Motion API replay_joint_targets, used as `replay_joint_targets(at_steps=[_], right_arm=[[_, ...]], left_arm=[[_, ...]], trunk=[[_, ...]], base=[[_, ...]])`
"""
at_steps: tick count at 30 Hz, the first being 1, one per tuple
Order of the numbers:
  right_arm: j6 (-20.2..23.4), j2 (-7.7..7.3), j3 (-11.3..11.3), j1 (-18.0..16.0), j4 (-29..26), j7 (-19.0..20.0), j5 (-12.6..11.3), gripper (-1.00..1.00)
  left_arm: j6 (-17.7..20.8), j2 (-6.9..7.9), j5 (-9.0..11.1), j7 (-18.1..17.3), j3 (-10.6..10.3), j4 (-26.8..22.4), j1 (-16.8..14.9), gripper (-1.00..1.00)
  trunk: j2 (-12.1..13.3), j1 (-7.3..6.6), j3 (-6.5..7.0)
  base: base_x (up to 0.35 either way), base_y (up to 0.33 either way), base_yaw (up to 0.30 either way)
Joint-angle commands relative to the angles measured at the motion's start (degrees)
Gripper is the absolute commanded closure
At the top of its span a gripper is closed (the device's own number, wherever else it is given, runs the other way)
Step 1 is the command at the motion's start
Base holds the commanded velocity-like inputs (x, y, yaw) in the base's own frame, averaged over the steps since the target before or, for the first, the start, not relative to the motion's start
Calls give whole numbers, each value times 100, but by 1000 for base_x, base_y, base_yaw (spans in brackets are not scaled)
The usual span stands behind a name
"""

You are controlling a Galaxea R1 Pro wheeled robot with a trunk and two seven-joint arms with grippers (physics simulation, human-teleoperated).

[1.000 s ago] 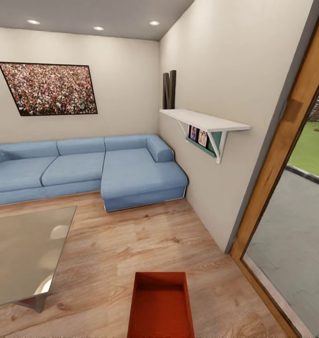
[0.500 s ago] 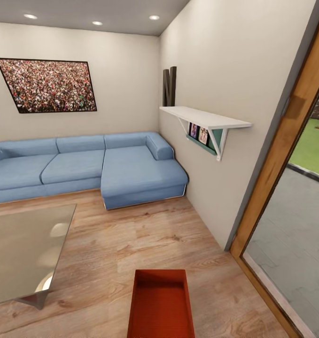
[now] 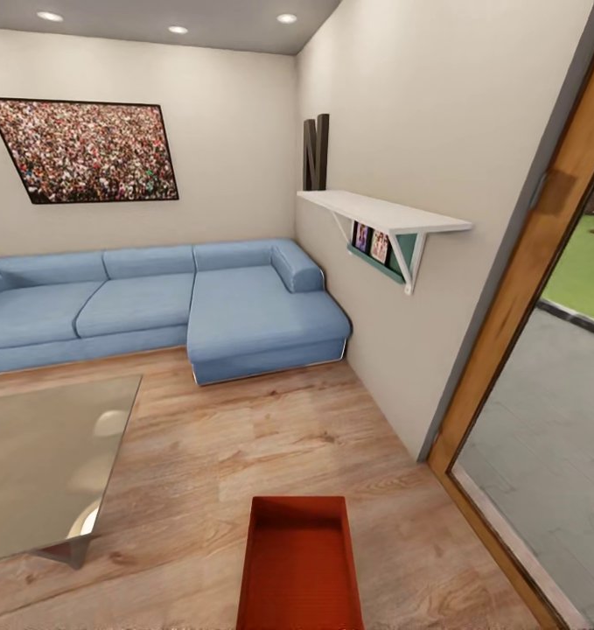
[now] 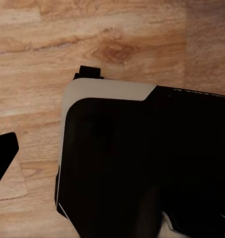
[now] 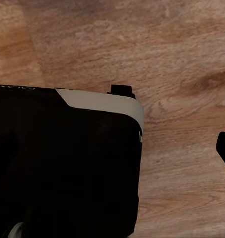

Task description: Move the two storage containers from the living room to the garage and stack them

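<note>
Container: one orange-red storage container (image 3: pixel 300 564) lay on the wood plank floor (image 3: pixel 270 446), dead ahead, long axis pointing away.
Nearer arm: neither, judging by its centred position.
Grippers: state could not be told.

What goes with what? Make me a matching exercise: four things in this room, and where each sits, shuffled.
1. storage container
2. sofa
3. shelf
4. glass table

a. mounted on the right wall
b. along the far wall, into the corner
c. on the wood floor, bottom centre
d. lower left

Pairs: 1-c, 2-b, 3-a, 4-d
</note>
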Motion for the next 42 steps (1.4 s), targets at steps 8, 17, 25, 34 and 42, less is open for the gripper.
replay_joint_targets(at_steps=[8, 17, 25, 34, 42], right_arm=[[-29, 5, 48, -6, 15, -8, -48, -100], [-29, 5, 48, -6, 13, -8, -48, -100], [-29, 4, 53, -6, 14, -8, -48, -100], [-29, 5, 57, -6, 13, -8, -48, -100], [-28, 5, 57, -6, 14, -8, -48, -100]], left_arm=[[36, 2, 56, -23, -4, -8, -1, -100], [37, 2, 53, -23, -4, -8, -1, -100], [36, 2, 56, -22, -4, -8, -2, -100], [35, 2, 55, -23, -4, -8, -1, -100], [37, 2, 53, -21, -4, -8, -1, -100]], trunk=[[-5, 0, -81], [-5, 0, -165], [-5, 0, -239], [-5, 0, -322], [-5, 0, -396]], base=[[0, 0, 0], [0, 0, 0], [0, 0, 0], [0, 0, 0], [0, 0, 0]])
